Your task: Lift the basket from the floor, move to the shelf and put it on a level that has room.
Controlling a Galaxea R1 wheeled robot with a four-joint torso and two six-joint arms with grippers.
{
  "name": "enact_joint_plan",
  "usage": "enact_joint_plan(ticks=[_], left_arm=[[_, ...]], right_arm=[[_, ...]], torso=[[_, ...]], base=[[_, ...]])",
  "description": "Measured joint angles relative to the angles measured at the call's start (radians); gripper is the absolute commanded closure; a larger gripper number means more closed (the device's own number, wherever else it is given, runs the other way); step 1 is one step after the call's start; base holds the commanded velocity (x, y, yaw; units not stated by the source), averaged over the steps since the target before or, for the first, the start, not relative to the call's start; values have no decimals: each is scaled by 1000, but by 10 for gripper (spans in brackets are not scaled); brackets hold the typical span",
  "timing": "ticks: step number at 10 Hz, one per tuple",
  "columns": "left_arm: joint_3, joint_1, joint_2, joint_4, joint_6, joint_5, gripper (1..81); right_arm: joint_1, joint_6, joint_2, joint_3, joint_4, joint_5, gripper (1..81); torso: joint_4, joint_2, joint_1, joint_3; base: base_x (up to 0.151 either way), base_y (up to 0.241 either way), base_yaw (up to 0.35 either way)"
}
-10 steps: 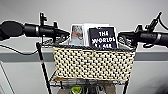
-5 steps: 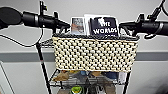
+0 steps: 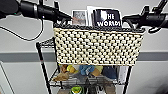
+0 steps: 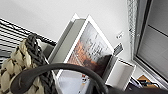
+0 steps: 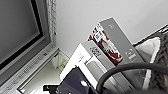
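Light: we see even, soft indoor brightness on the pale wall (image 3: 22, 72) in the head view, with no glare.
Shadows: faint; the toys under the basket (image 3: 97, 46) sit in dimmer light at the bottom centre of the frame.
Blur: we find every view soft; the weave smears and the book (image 3: 108, 18) title barely reads.
Wrist views: the dark gripper finger in the near foreground is out of focus.
Edges: the arms darken the head view's upper corners.
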Motion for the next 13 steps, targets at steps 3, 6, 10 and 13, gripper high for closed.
enact_joint_plan(ticks=[3, 6, 10, 13], left_arm=[[-68, -1, 30, -4, -3, 25, 811], [-131, -43, 62, -7, -7, 57, 811], [-200, -110, 98, -9, -3, 82, 811], [-211, -130, 114, -15, -6, 100, 811]], right_arm=[[8, 6, 43, -63, 0, -27, 811], [27, 14, 91, -143, 0, -86, 811], [87, 13, 116, -203, -3, -112, 811], [129, 22, 127, -231, 0, -129, 811]], torso=[[0, 0, 0, 0], [0, 0, 0, 0], [0, 0, 0, 0], [0, 0, 0, 0]], base=[[0, 0, 0], [0, 0, 0], [0, 0, 0], [0, 0, 0]])
